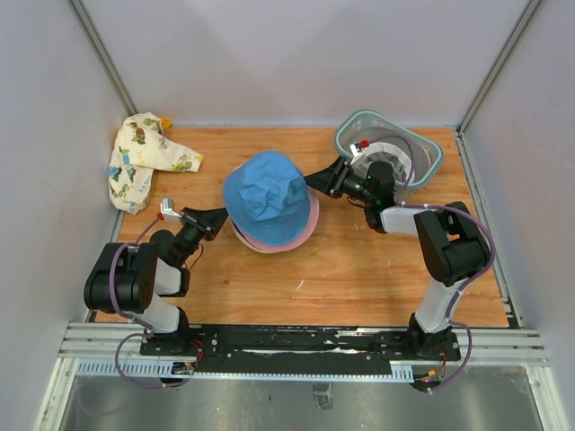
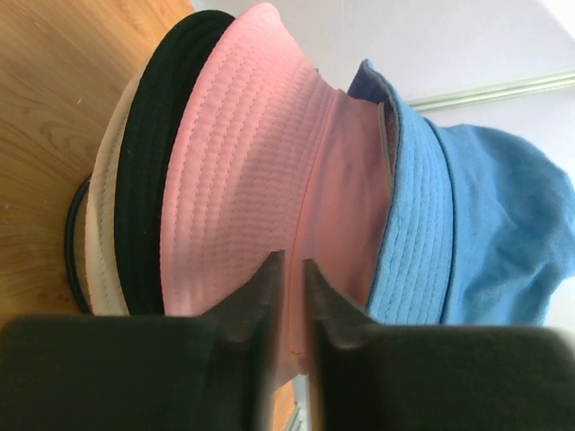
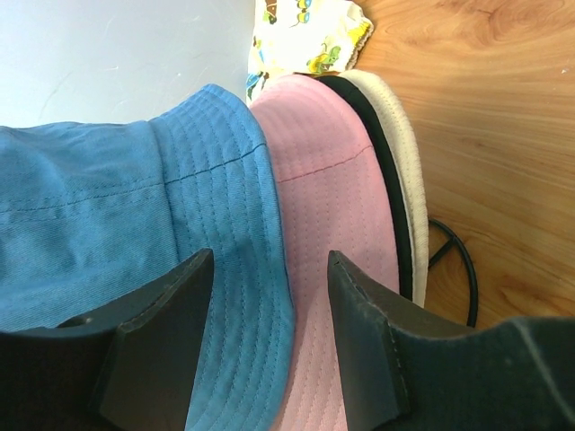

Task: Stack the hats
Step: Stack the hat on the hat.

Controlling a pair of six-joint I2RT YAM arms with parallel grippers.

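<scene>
Blue fabric bucket hat tops the pile mid-desk; left fingers are slightly open in front of the pink fabric bucket hat, right fingers straddle the blue brim, spread (nothing gripped). Likely next: tugging brims level.

Head count, kind by kind

Stacked on the one wooden table: four hats showing, one per colour: one blue fabric bucket hat, one pink fabric bucket hat, one black fabric bucket hat, one cream fabric bucket hat; further layers, if any, hidden. One crumpled cream cloth with a cartoon print. One grey-green slatted plastic basket, with one pale fabric piece inside, kind unclear. One thin black cable loop. Two robot arms, left arm and right arm, each with two black fingers.
</scene>
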